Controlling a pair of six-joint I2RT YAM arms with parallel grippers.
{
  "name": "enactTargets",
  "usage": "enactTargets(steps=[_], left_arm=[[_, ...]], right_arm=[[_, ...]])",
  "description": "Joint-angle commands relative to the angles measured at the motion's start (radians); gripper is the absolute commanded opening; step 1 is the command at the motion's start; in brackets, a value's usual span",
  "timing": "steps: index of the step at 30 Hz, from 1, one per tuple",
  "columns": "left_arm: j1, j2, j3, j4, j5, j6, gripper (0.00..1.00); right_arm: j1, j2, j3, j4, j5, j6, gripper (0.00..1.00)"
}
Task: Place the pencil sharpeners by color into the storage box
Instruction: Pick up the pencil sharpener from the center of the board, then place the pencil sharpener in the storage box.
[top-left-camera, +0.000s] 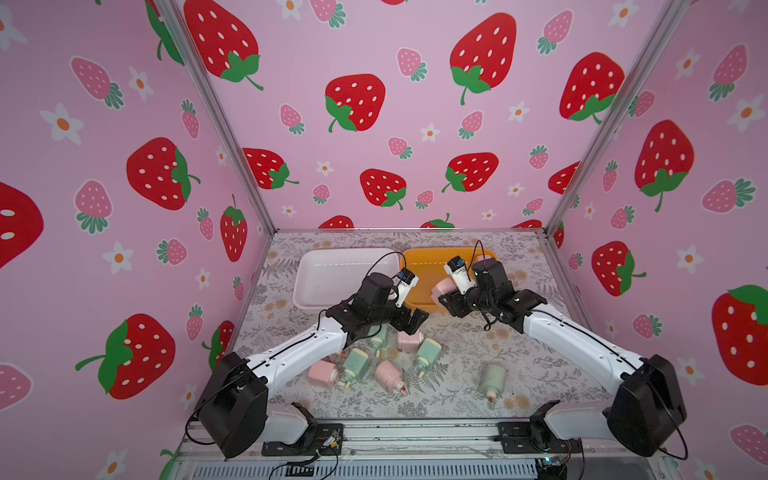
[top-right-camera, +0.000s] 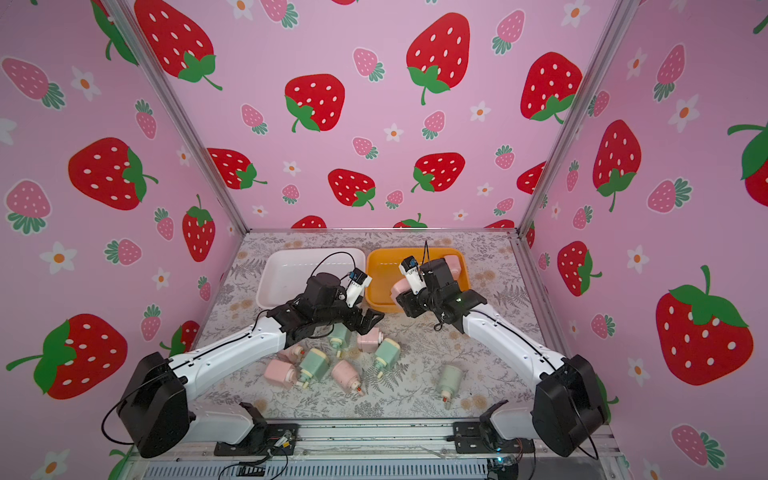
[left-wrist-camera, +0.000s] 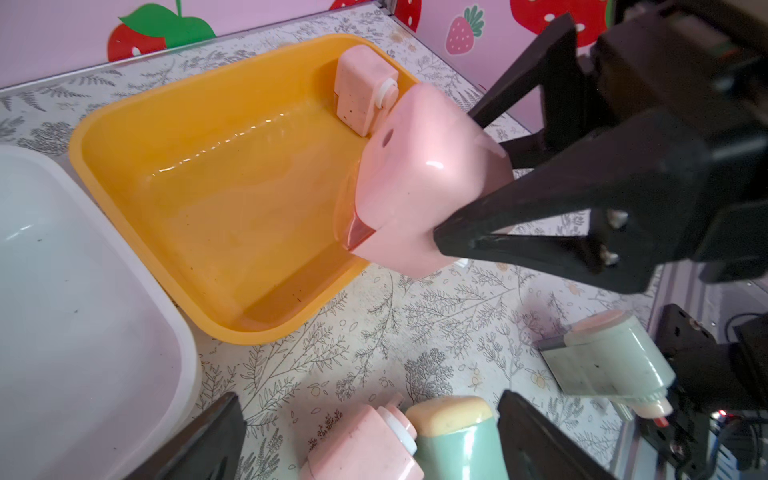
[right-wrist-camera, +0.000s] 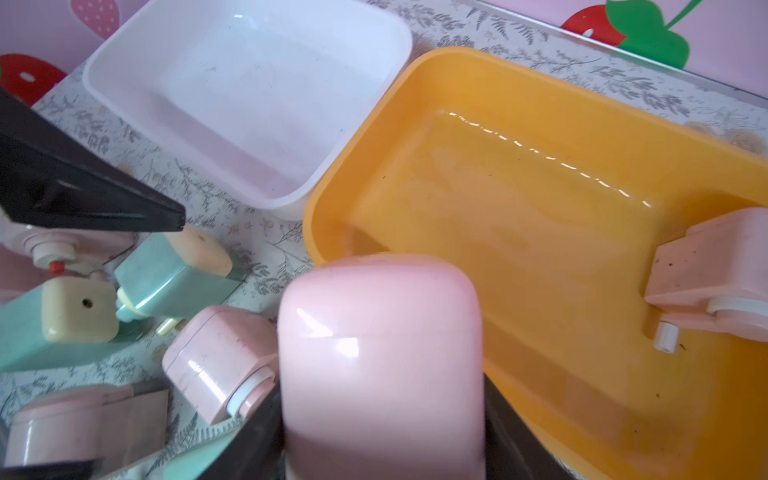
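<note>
Pink sharpener (left-wrist-camera: 415, 166) was gripped by the right gripper (right-wrist-camera: 382, 436) over the orange box (top-left-camera: 419, 266); the left gripper (top-left-camera: 417, 321) hung with jaws wide open above loose sharpeners (top-left-camera: 428, 351).

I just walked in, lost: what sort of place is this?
Probably a robot practice booth: left arm and right arm on a metal rail, strawberry-print panels around a small table, pencil sharpeners near a white tub and orange tub.

Strawberry-print pink walls (top-left-camera: 374, 50) w/ metal frame posts (top-left-camera: 217, 116) — fern-print table cover (top-left-camera: 536, 382) below.
</note>
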Motion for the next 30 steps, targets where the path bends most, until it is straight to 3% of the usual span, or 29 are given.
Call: enactTargets(steps=[1,6,11,24,30], left_arm=[[0.009,0.028,0.05,0.065,-0.13,-0.049,1.0],[0.021,0.075,0.071,0.101,-0.244,-0.095,1.0],[0.036,0.15,0.147,0.046,-0.35,-0.151,0.99],[0.076,0.351,0.372,-0.133,-0.495,-0.269,1.0],[0.096,0.448,0.472,-0.206,-0.498,-0.304,1.0]], right_arm=[[-0.032,0.035,0.061,0.083,0.056,0.082,0.0],[-0.086,0.105,0.114,0.092,0.027,0.122,0.0],[-0.124,0.178,0.174,0.085,0.082,0.146,0.0],[-0.18,0.343,0.305,0.021,0.201,0.098,0.0],[-0.18,0.414,0.363,-0.003,0.25,0.1,0.0]])
